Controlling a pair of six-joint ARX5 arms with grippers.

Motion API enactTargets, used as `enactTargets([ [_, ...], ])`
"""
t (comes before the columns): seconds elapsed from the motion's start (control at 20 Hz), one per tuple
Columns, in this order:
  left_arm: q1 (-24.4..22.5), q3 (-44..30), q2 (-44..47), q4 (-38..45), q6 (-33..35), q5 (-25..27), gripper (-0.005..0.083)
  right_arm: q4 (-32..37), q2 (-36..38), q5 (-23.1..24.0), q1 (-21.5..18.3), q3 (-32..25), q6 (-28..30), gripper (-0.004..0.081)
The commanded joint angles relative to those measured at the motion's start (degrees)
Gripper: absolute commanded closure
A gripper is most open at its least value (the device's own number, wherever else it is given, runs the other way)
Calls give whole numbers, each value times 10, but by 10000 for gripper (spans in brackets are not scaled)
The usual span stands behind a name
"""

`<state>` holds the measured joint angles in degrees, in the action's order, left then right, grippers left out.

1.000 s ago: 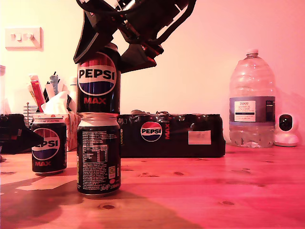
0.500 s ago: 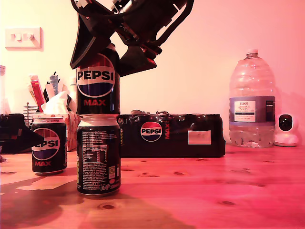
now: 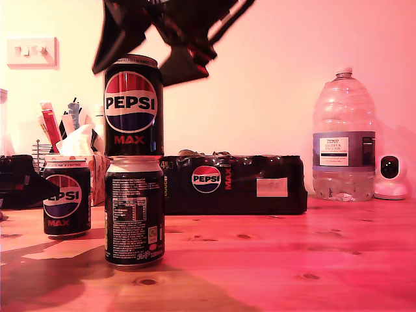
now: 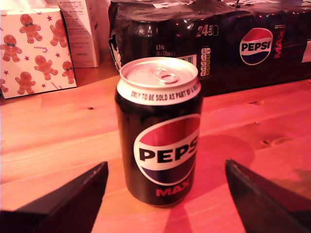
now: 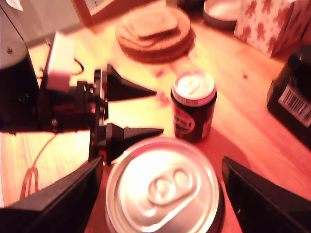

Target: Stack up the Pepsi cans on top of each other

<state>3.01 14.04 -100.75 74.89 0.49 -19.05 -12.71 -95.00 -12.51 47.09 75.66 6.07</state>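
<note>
Two black Pepsi cans are stacked towards the exterior view's left, the upper can (image 3: 133, 107) standing upright on the lower can (image 3: 134, 211). My second gripper (image 3: 130, 77) is open, its blurred fingers apart on either side of the upper can's top. That can's silver lid (image 5: 163, 191) fills the second wrist view between the open fingers of my second gripper (image 5: 162, 160). A third Pepsi can (image 3: 66, 198) (image 4: 160, 131) stands alone on the table further left. My first gripper (image 3: 45, 184) (image 4: 166, 165) is open and points at it from close by without touching.
A long black wrapped Pepsi multipack (image 3: 234, 184) lies behind the stack. A big water bottle (image 3: 344, 136) and a small white camera (image 3: 390, 175) stand at the exterior view's right. A gingerbread-print box (image 4: 36, 48) and cork mats (image 5: 155, 29) sit behind the cans.
My second gripper has let go of the upper can and risen. The can now stands free on the lower one. My first gripper and the third can have not moved.
</note>
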Motion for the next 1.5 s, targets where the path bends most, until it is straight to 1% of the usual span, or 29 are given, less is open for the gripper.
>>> enactTargets([
  [0.0, 2, 3, -9, 6, 0, -2, 76, 0, -2, 0, 5, 2, 0, 64],
  [0.15, 2, 3, -9, 6, 0, -2, 77, 0, 10, 0, 5, 3, 0, 64],
  [0.35, 2, 3, -9, 7, 0, -2, 77, -7, 37, 0, 3, 23, -1, 64],
  [0.55, 2, 3, -9, 11, 0, -2, 77, -36, 72, 1, 3, 49, 0, 64],
  [0.6, 2, 3, -9, 10, 0, -2, 77, -46, 83, 8, 2, 54, 0, 64],
  [0.75, 2, 3, -9, 10, 0, -2, 77, -90, 119, 47, 0, 68, 10, 65],
  [0.9, 2, 3, -9, 6, 0, -2, 77, -179, 161, 83, 0, 94, 12, 65],
  [1.0, 6, 7, -9, 5, 0, -2, 77, -251, 188, 87, 0, 112, 3, 65],
  [1.1, 10, 20, -9, -5, 0, -2, 77, -291, 212, 88, 0, 123, -1, 65],
  [1.25, 13, 38, -9, -27, -1, 0, 77, -305, 240, 106, 0, 123, 0, 65],
  [1.45, 13, 61, -9, -85, -10, 4, 75, -310, 256, 122, -1, 123, 5, 65],
])
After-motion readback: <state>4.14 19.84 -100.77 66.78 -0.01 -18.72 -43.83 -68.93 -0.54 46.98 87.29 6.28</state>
